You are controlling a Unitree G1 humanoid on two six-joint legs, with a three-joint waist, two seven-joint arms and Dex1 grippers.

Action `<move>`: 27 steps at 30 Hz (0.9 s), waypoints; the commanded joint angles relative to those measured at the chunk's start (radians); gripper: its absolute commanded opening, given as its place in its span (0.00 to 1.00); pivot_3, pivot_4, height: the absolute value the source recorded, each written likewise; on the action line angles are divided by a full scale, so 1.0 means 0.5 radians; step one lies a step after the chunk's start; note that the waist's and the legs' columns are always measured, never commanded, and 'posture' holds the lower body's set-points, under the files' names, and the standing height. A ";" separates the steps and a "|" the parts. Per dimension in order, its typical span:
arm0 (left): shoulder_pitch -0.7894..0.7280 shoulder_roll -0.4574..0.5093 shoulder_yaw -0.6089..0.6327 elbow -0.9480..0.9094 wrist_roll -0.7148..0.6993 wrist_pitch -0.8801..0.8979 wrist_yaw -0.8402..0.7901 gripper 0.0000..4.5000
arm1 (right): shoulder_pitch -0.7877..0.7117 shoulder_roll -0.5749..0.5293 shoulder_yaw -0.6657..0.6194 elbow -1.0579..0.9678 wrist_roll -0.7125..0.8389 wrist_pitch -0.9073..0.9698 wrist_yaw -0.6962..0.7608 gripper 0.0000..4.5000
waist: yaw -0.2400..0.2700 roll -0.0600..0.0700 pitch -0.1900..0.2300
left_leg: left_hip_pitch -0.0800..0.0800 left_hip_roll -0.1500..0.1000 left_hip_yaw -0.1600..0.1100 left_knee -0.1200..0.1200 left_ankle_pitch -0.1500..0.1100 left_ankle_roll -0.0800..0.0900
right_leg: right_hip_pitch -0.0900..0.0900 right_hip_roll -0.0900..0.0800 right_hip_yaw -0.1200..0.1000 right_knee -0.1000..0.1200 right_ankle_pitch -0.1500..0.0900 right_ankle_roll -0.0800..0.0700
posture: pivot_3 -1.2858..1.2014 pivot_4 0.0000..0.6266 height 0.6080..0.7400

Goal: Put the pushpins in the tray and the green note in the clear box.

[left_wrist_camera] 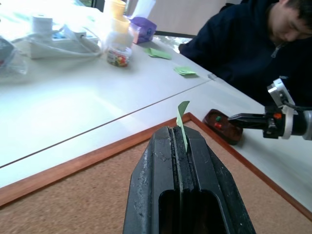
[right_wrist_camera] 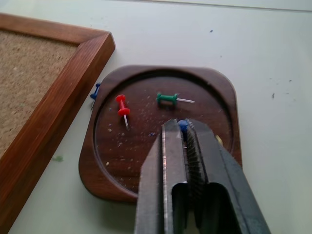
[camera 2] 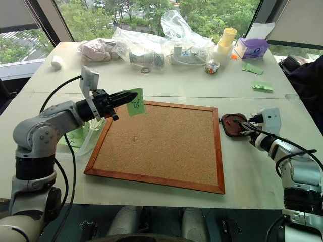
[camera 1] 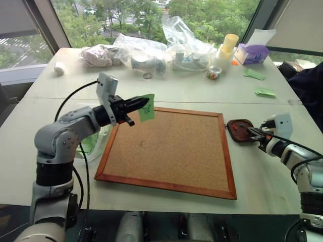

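Pinching the green note (camera 1: 147, 110) between closed fingers, the left gripper (camera 1: 143, 104) hangs level over the corkboard's (camera 1: 171, 151) far left corner, the clear box (camera 2: 86, 136) sitting just left of the board. Off the board's right edge, the right gripper (right_wrist_camera: 184, 130) hovers over the tray (right_wrist_camera: 222, 92), its jaws closed on a blue pushpin (right_wrist_camera: 183, 125). A red pushpin (right_wrist_camera: 122, 106) and a green pushpin (right_wrist_camera: 168, 98) lie in the tray, and another blue pin (right_wrist_camera: 95, 92) lies on the table (right_wrist_camera: 195, 34) between tray and frame.

Left arm raised at near left, elbow bent, forearm reaching level toward the right, left gripper (camera 1: 146, 105) with fingers pressed together; right arm low at far right, forearm angled slightly down, right gripper (right_wrist_camera: 184, 127) fingers closed together.
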 commanded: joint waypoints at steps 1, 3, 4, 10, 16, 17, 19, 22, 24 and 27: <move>0.003 0.046 0.061 -0.008 0.021 -0.079 -0.027 0.00 | -0.014 0.003 -0.021 -0.012 0.003 -0.023 0.010 0.42 | 0.003 0.000 0.000 | 0.000 0.000 0.000 0.000 0.000 0.000 | 0.000 0.000 0.000 0.000 0.000 0.000 | 0.52 0.24 1.00; 0.007 0.050 0.061 -0.001 0.026 -0.093 -0.025 0.00 | -0.021 -0.001 -0.024 -0.019 0.004 -0.020 0.009 0.65 | 0.008 0.000 0.000 | 0.000 0.000 0.000 0.000 0.000 0.000 | 0.000 0.000 0.000 0.000 0.000 0.000 | 0.52 0.24 1.00; 0.010 0.053 0.058 0.003 0.034 -0.102 -0.024 0.00 | -0.023 -0.004 -0.026 -0.031 0.008 -0.015 0.012 0.76 | 0.009 0.000 0.000 | 0.000 0.000 0.000 0.000 0.000 0.000 | 0.000 0.000 0.000 0.000 0.000 0.000 | 0.52 0.24 1.00; 0.069 0.101 0.074 0.024 0.074 -0.142 -0.041 0.00 | -0.043 -0.033 -0.052 -0.145 0.041 0.033 0.009 0.99 | 0.004 0.000 0.000 | 0.000 0.000 0.000 0.000 0.000 0.000 | 0.000 0.000 0.000 0.000 0.000 0.000 | 0.52 0.24 1.00; 0.137 0.220 0.100 0.032 0.140 -0.193 -0.065 0.00 | -0.118 -0.095 -0.117 -0.332 0.148 0.156 0.044 0.99 | -0.002 0.001 0.001 | 0.000 0.001 0.000 -0.001 0.000 0.000 | -0.001 0.000 0.000 0.000 0.000 0.000 | 0.52 0.24 1.00; 0.148 0.235 0.113 0.035 0.138 -0.197 -0.070 0.00 | -0.126 -0.102 -0.121 -0.372 0.180 0.188 0.057 0.99 | -0.002 0.001 0.001 | 0.000 0.001 0.000 -0.001 0.000 -0.001 | -0.001 0.000 0.000 0.000 0.000 0.000 | 0.52 0.24 1.00; 0.172 0.275 0.139 0.052 0.157 -0.211 -0.072 0.00 | -0.138 -0.127 -0.112 -0.477 0.261 0.261 0.112 0.99 | 0.000 0.001 0.001 | 0.000 0.002 0.000 -0.001 0.000 -0.001 | -0.001 0.001 0.000 0.000 0.000 0.000 | 0.52 0.24 1.00; 0.231 0.360 0.181 0.099 0.218 -0.250 -0.083 0.00 | -0.163 -0.160 -0.050 -0.695 0.411 0.384 0.223 0.99 | -0.001 0.001 0.001 | 0.000 0.002 -0.001 -0.001 0.000 -0.001 | -0.001 0.001 0.000 0.000 0.000 0.000 | 0.52 0.24 1.00; 0.269 0.399 0.199 0.136 0.253 -0.276 -0.091 0.00 | -0.181 -0.161 -0.003 -0.818 0.505 0.461 0.275 0.99 | -0.004 0.001 0.001 | 0.000 0.002 -0.001 -0.002 0.000 -0.001 | -0.002 0.001 0.000 0.000 0.000 0.000 | 0.52 0.24 1.00; 0.322 0.456 0.222 0.195 0.305 -0.321 -0.104 0.00 | -0.203 -0.149 0.088 -0.991 0.634 0.560 0.327 0.99 | -0.003 0.001 0.001 | 0.000 0.003 -0.002 -0.002 0.000 0.000 | -0.002 0.001 0.000 0.000 0.000 0.000 | 0.52 0.24 1.00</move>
